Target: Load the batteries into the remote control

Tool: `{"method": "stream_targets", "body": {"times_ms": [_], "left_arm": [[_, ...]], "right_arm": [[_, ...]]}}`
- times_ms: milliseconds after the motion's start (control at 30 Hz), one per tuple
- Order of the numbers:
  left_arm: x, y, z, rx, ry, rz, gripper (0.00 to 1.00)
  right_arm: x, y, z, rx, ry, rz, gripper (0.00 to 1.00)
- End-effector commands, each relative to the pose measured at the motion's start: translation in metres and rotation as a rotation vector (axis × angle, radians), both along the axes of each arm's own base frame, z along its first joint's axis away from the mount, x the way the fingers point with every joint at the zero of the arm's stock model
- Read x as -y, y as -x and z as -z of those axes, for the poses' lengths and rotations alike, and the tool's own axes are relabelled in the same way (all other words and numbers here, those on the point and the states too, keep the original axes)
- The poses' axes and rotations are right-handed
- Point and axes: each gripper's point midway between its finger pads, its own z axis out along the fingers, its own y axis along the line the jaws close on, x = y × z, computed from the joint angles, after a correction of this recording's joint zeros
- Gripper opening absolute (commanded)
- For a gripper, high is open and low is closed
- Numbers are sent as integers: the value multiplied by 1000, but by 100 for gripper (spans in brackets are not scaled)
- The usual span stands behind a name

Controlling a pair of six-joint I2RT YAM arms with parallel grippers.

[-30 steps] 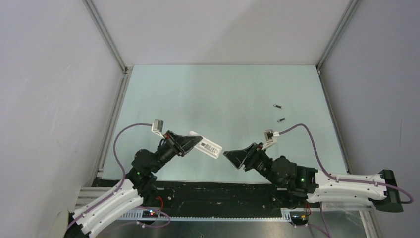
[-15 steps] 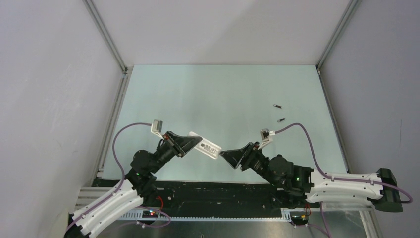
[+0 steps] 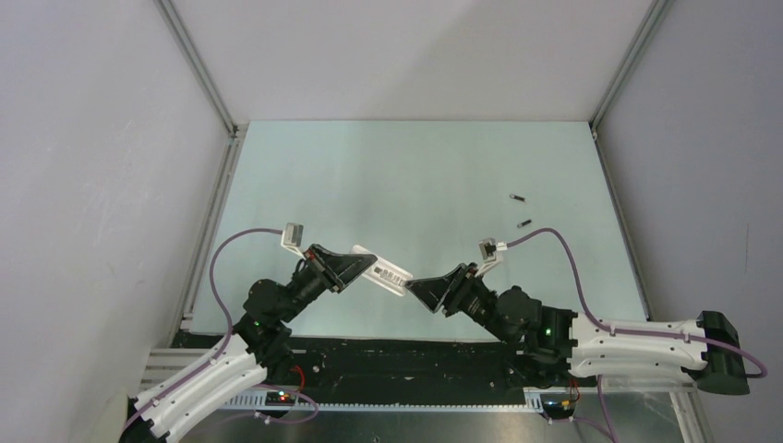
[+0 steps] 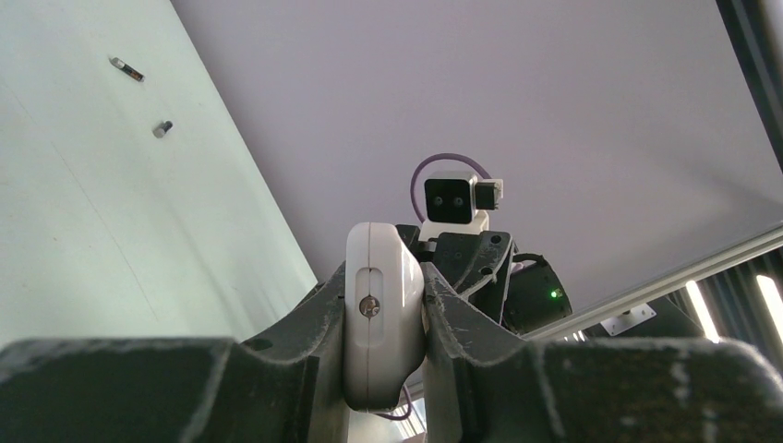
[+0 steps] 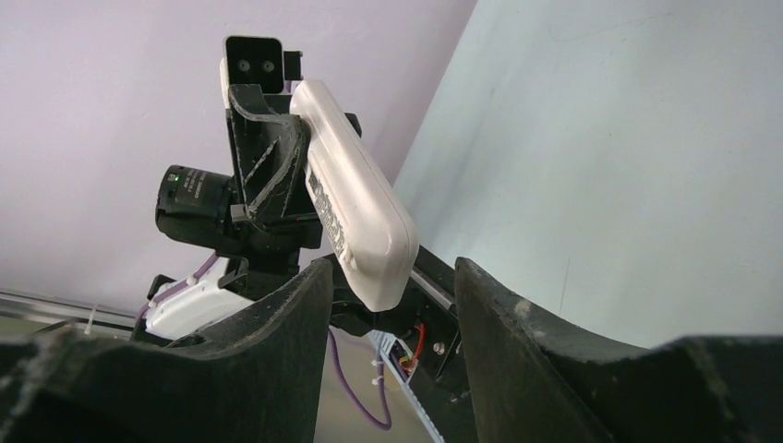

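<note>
Holding remote control (image 3: 386,273) in left hand (image 3: 363,268), clear of desk (image 3: 369,175), free end offered rightward for second grip. Spread around that end: right hand (image 5: 392,295), seemingly not touching. Lying on desk, well right of remote control: batteries (image 3: 524,223).

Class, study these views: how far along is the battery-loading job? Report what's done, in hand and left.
Done: the left pincer is shut on the remote control, held above the table. In hand: the right pincer, open, sits at the remote's free end, apparently to steady it. Left: both batteries lie untouched on the table, none loaded.
</note>
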Motion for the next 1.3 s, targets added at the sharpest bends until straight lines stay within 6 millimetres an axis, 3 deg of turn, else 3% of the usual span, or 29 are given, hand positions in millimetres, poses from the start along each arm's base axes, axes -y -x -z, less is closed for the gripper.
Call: {"method": "stream_targets", "body": {"times_ms": [0, 667, 1267], "left_arm": [[0, 2, -7, 43, 5, -1, 0], [-1, 0, -9, 42, 8, -12, 0], [0, -1, -12, 44, 2, -14, 0]], "right_arm": [[-3, -2, -26, 9, -77, 1, 55], [-7, -9, -7, -47, -44, 33, 48], [-6, -18, 5, -101, 2, 100, 48]]}}
